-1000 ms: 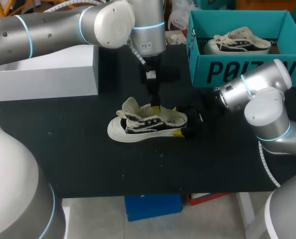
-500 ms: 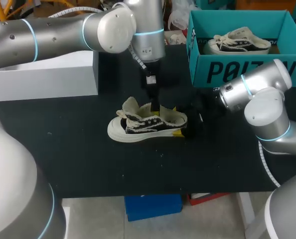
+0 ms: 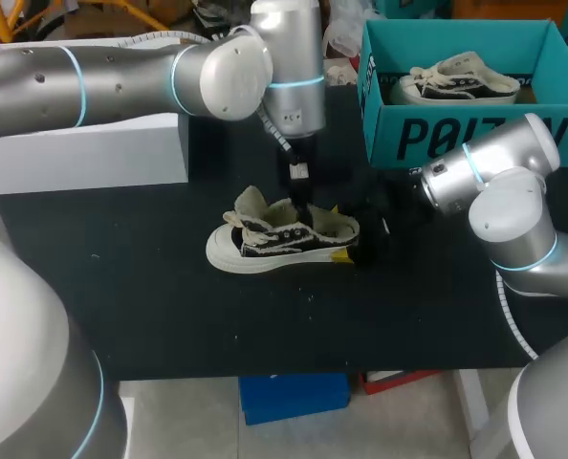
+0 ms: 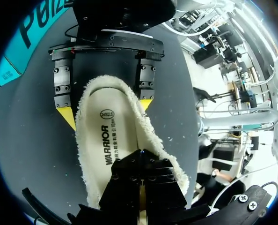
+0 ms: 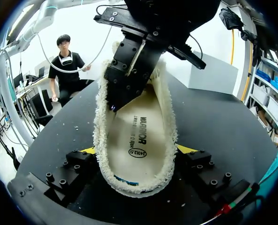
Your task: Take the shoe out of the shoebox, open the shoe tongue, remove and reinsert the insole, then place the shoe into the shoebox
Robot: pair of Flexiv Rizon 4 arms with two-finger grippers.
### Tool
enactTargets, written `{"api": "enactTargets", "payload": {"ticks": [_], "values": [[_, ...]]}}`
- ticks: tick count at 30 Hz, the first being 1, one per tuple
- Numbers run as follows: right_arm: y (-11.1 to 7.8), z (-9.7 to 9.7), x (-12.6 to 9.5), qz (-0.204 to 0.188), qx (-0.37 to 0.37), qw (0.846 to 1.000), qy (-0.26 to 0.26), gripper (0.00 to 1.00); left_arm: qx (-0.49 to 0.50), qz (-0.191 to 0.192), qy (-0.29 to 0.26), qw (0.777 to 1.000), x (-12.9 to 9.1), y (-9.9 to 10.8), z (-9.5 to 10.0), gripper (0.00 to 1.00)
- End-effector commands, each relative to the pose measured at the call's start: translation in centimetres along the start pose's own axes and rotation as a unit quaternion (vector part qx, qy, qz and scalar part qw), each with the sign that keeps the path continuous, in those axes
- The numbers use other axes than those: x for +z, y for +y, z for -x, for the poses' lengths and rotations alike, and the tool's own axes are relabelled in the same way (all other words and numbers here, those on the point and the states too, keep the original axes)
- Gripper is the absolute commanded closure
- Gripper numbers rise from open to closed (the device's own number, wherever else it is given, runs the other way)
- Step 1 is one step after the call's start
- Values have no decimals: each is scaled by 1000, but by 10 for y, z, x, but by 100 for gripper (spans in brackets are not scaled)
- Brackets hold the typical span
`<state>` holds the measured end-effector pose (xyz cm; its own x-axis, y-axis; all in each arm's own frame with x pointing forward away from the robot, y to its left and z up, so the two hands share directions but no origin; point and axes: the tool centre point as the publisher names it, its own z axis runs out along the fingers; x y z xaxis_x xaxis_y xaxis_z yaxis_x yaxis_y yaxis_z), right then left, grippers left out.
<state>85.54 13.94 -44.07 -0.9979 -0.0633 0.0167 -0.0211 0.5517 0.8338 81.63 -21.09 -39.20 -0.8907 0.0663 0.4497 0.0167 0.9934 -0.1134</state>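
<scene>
- shoe (image 3: 279, 239) sits on the bench (image 3: 169, 316), heel clamped between the right fingers (image 5: 188, 149)
- left fingers (image 4: 129, 178) pressed together inside it, over the insole (image 4: 106, 140); a weak pinch might slip off or drag the shoe loose

A black-and-cream shoe (image 3: 282, 239) stands on its sole mid-table, tongue lifted; its pale insole (image 4: 108, 140) lies inside. The open teal shoebox (image 3: 437, 134) holds a second shoe (image 3: 456, 81).

I see big black block lettering across the front wall of the teal cardboard shoebox (image 3: 382, 107), its tail end hidden from me. The cream insole (image 4: 106, 140) carries a black printed word and a small oval stamp with digits.
</scene>
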Motion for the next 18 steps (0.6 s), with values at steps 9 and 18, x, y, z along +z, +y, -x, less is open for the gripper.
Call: {"api": "enactTargets", "payload": {"ticks": [9,18], "values": [[-2,2,1,-1,1,1000,0,100,-14,1,-3,1000,23,-4,1,100],[-2,2,1,-1,1,1000,0,100,-30,5,-10,999,32,1,3,100]]}}
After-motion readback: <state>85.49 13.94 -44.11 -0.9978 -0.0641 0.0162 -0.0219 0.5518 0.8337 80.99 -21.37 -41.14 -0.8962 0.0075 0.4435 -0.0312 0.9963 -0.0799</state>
